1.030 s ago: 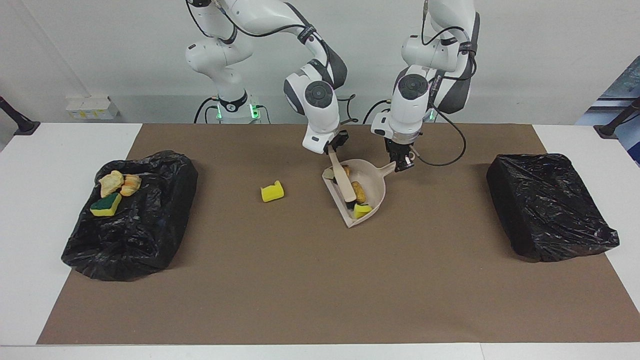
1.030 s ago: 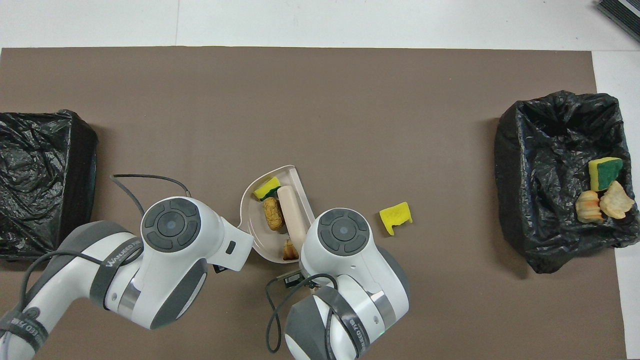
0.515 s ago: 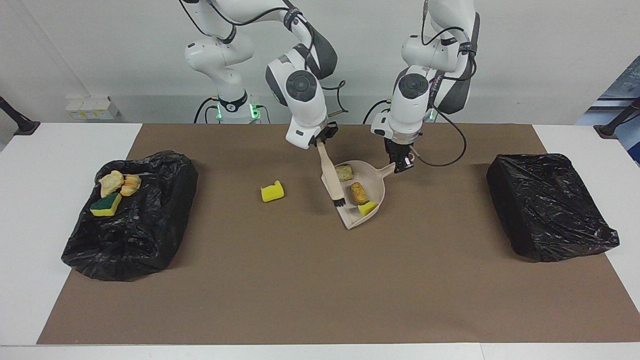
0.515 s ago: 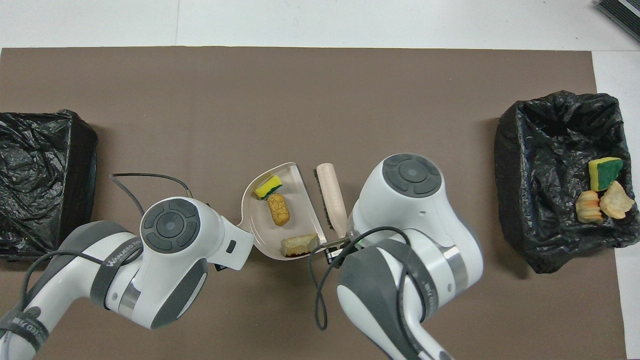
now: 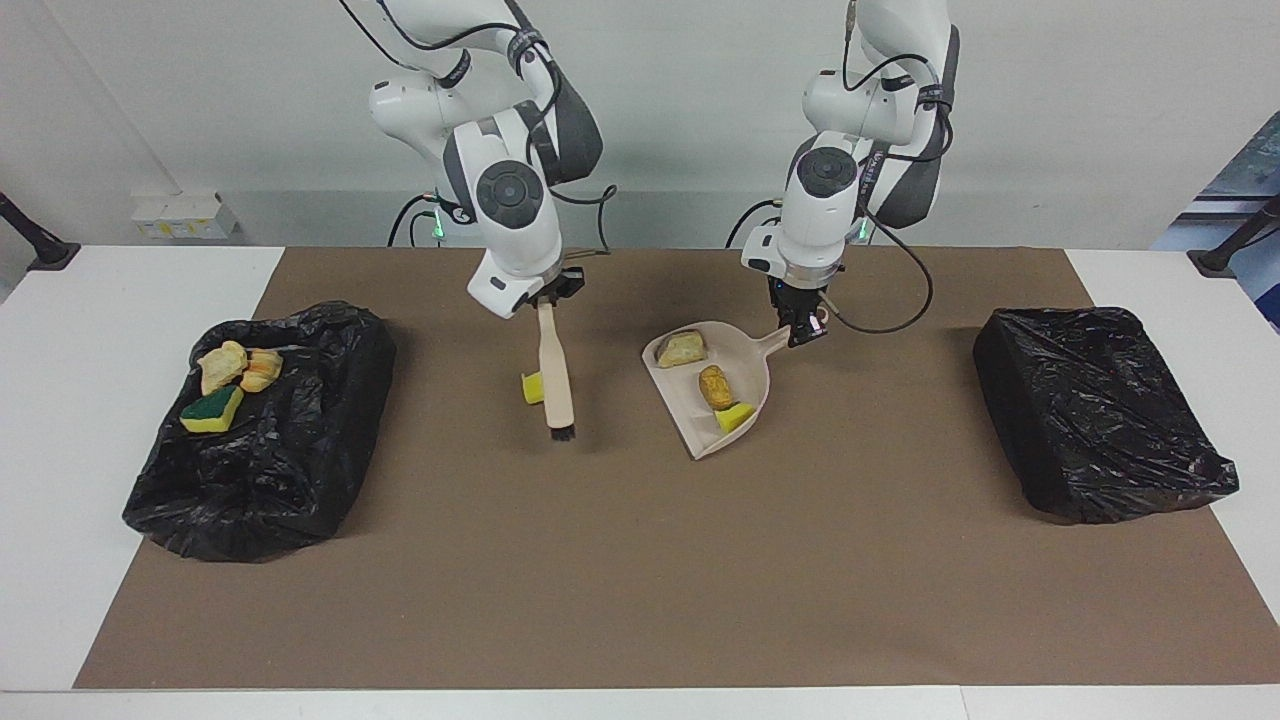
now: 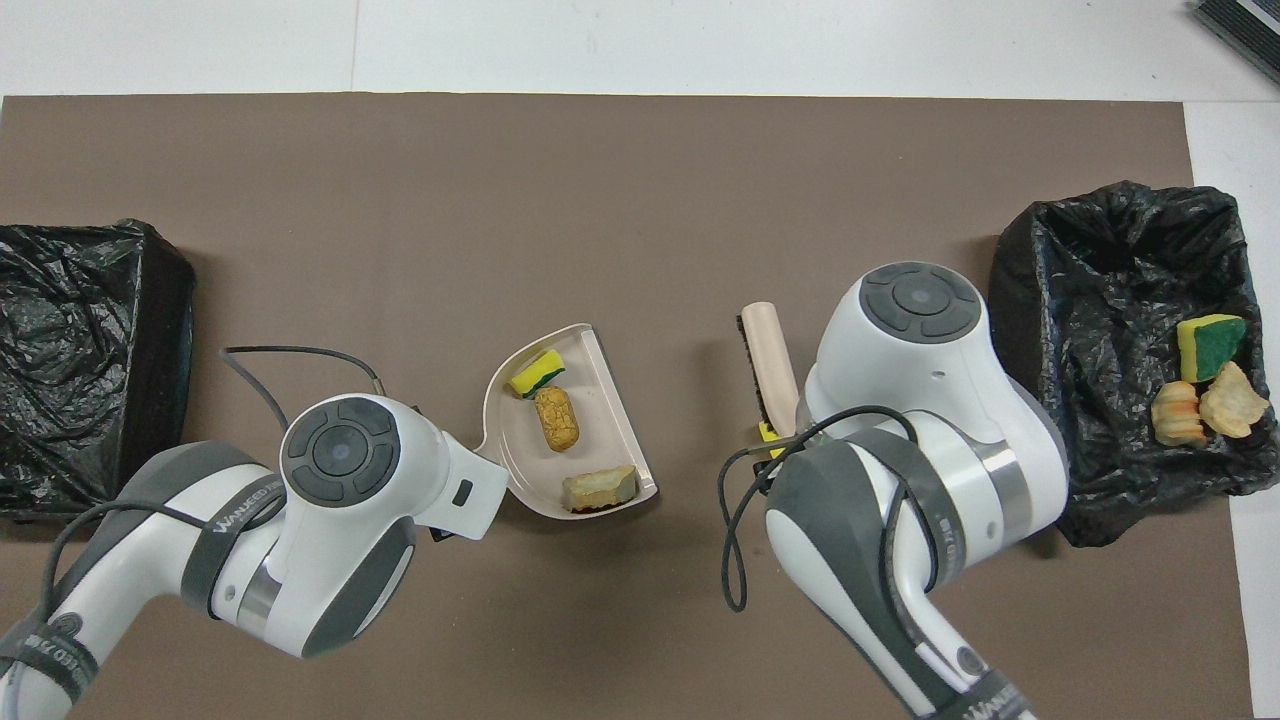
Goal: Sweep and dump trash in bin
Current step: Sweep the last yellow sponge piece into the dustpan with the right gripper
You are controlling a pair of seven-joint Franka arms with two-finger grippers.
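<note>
From where I stand, the loose yellow sponge scrap (image 5: 531,387) mid-frame sits half-hidden by the brush (image 5: 555,375) clamped in the right gripper (image 5: 546,300) — a high stroke could skip it — while the left gripper (image 5: 800,328), pinching the loaded dustpan (image 5: 752,385), might tip it.

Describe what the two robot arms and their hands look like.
Both arms have glossy white shells with dark grey joint sections and round grey caps at the joints. Black cables loop loosely along each. The left arm carries pale lettering on a grey band. The left hand and the right hand are small and black.
</note>
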